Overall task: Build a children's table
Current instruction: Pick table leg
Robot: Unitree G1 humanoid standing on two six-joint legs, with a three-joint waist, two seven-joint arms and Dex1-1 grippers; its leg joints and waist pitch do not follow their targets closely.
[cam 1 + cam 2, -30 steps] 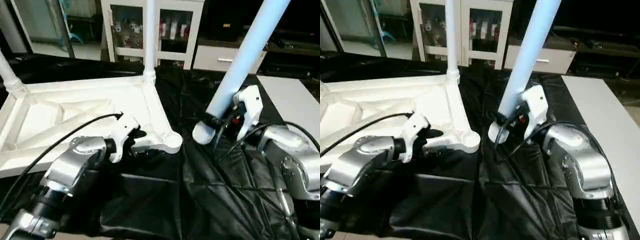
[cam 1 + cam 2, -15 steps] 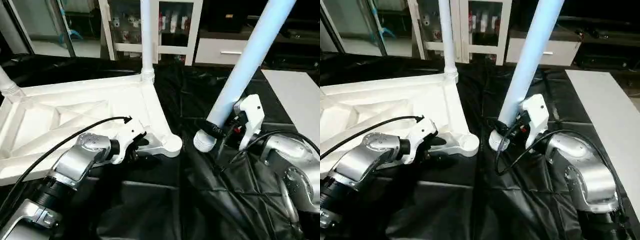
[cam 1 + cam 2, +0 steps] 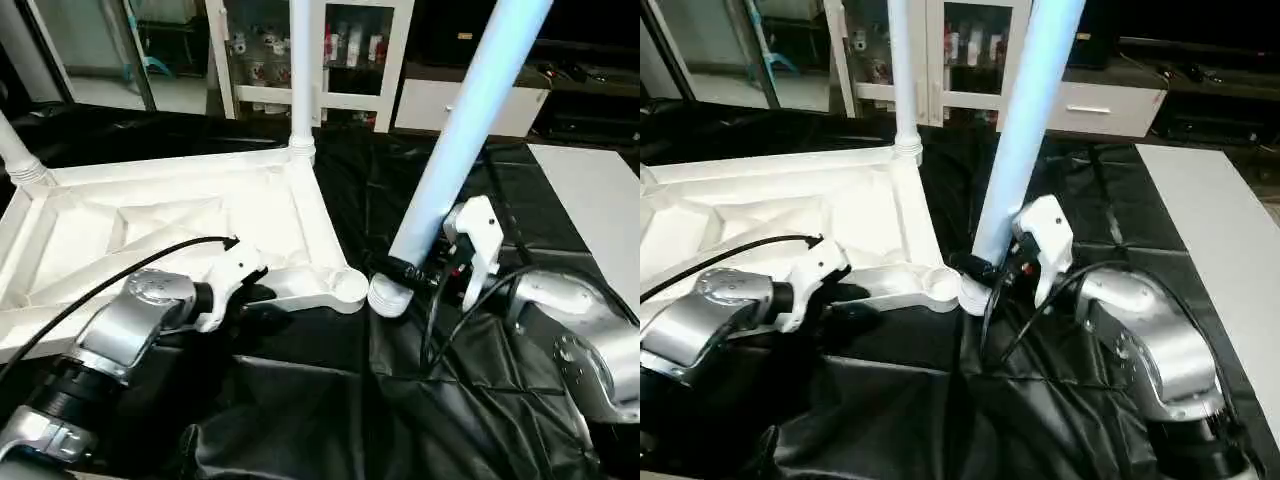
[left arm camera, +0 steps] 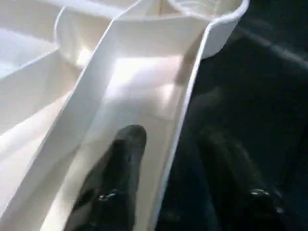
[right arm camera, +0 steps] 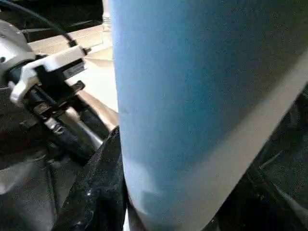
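The children's table's white tabletop lies underside up on the black cover, ribs showing. One leg stands in its far corner socket and another at the far left. My left gripper is open astride the tabletop's near rim: one finger lies inside the rim, the other on the black side. My right gripper is shut on a long leg that leans up and to the right. The leg's lower end hangs just right of the empty near corner socket.
The black cover is creased and spreads across the work surface. A white glass-door cabinet stands behind it, and a pale surface lies at the right. A black cable runs along my left forearm.
My left gripper's fingers have drawn closer together over the tabletop's rim. My right gripper has brought the leg's lower end leftwards, nearer the corner socket. The camera has shifted a little.
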